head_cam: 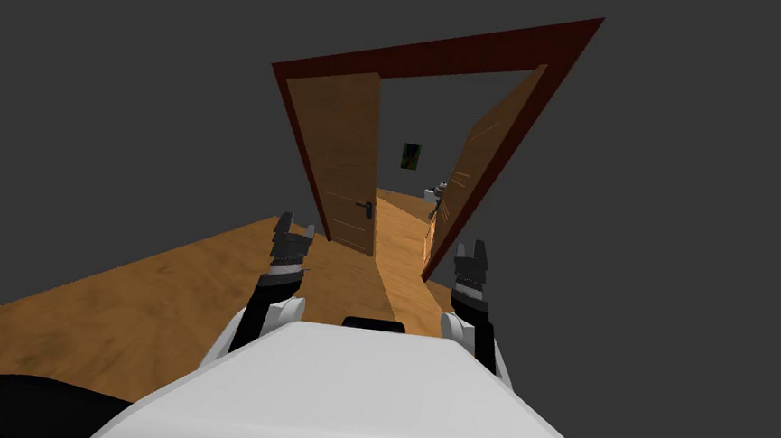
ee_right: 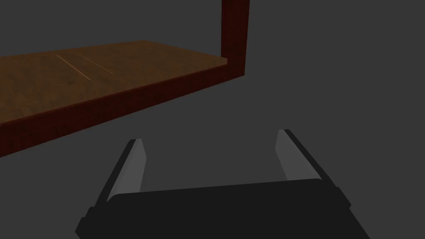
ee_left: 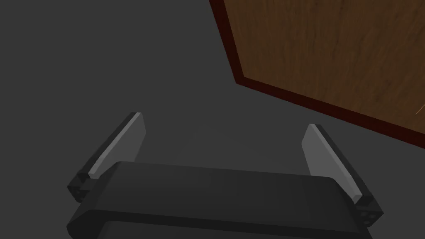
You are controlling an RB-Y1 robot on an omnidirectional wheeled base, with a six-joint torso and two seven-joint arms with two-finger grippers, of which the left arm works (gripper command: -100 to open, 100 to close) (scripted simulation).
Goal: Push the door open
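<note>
A double door of brown wood stands ahead in a dark red frame (head_cam: 433, 53). Its left leaf (head_cam: 341, 152), with a dark handle (head_cam: 369, 210), lies nearly in line with the frame. The right leaf (head_cam: 475, 175) is swung away from me, leaving a gap between the two. My left gripper (head_cam: 296, 225) is held open well short of the left leaf. In the left wrist view that gripper (ee_left: 224, 122) points at grey wall beside the frame's corner (ee_left: 315, 103). My right gripper (head_cam: 472, 249) is open well short of the right jamb; the right wrist view shows it (ee_right: 209, 137) facing wall below the frame (ee_right: 235, 33).
Grey walls flank the doorway on both sides. A wooden floor (head_cam: 145, 295) runs under me and on through the gap. Beyond the gap a small picture (head_cam: 411, 155) hangs on a far wall, with pale objects (head_cam: 433, 194) below it.
</note>
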